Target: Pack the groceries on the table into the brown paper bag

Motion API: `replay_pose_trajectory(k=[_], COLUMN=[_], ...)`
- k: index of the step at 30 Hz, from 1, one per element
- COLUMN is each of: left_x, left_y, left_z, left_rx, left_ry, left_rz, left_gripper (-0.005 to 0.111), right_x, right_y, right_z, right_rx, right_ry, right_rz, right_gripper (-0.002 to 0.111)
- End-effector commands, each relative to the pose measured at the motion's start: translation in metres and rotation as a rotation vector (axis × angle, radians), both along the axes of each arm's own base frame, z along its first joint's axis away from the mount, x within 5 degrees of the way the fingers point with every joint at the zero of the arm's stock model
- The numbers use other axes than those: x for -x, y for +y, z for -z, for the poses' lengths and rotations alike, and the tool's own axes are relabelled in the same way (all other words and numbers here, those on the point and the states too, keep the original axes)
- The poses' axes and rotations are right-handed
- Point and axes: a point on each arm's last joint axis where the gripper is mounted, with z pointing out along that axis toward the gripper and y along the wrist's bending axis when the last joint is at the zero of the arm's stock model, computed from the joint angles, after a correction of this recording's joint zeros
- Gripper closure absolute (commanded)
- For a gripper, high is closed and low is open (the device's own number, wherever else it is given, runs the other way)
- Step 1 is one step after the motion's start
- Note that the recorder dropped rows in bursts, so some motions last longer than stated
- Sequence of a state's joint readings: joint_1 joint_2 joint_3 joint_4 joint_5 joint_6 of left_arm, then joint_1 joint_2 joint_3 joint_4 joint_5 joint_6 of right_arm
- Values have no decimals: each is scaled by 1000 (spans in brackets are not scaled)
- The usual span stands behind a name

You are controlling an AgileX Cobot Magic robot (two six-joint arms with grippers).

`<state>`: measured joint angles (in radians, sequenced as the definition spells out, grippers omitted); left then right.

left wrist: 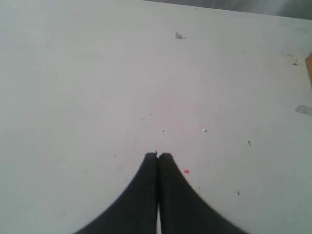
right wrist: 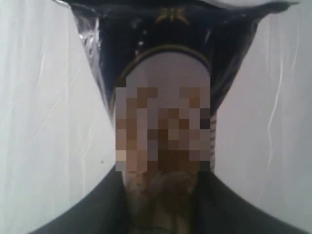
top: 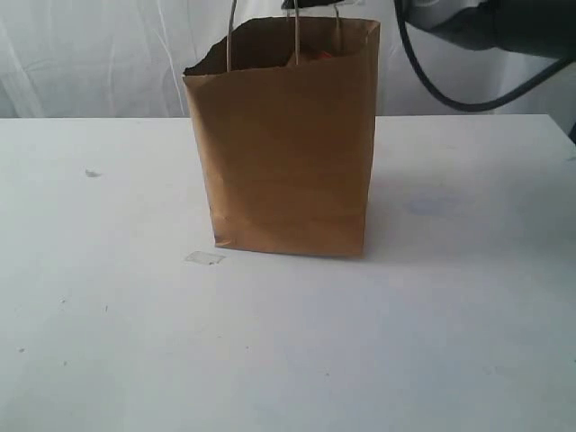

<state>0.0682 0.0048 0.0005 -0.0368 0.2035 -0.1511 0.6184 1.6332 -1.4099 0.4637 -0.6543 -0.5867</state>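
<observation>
Tabletop point(top: 135, 297) white, specked — curtain point(top: 90, 54) behind; left fingers point(left wrist: 146, 195) pressed together, right fingers point(right wrist: 234, 214) clamp packet point(right wrist: 163, 73), probably spaghetti.

**Item 1: right arm** point(top: 504, 27). Seen in the exterior view. Bulky, rounded housing, dark grey to black, with a smooth matte finish and a soft sheen along the upper edge.

**Item 2: cable** point(top: 432, 85). Thick, black and round in section, a single strand. It forms a loose U-shaped loop beneath the arm housing.

**Item 3: left pincer** point(left wrist: 158, 156). Left fingers point(left wrist: 141, 200) are a matched pair in plain matte black. Each is broad at the base, its outer edge curving inward to a narrow, blunt, squared tip. Inner faces are straight and flat.

**Item 4: right pincer** point(right wrist: 165, 204). Right fingers point(right wrist: 78, 217) are dark grey-black and matte, wide at the base, with sloping outer edges. The tips are too blurred to make out.
</observation>
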Motion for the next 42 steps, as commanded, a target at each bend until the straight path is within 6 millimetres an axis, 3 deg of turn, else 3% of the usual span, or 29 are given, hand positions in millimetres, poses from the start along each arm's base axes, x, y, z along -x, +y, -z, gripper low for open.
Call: replay_pose_trajectory(k=[1,16,22,42], left_x=[0,0,0,0], left_y=[0,0,0,0], left_z=[-1,-1,-1,-1], left_rx=[9,9,9,9], left_ry=[-11,-11,-11,-11], left_rz=[-2,-2,-2,-2], left_gripper=[107,107,107,107], right_x=[5,-6,-7,-13], right_y=[-3,11,12,20], right_z=[-12,11,15,31], right_rx=[-78,-26,-126,-79], right_ry=[-21,117,179,280], right_rz=[-40,-104,-158,-185], right_gripper=[108,108,108,108])
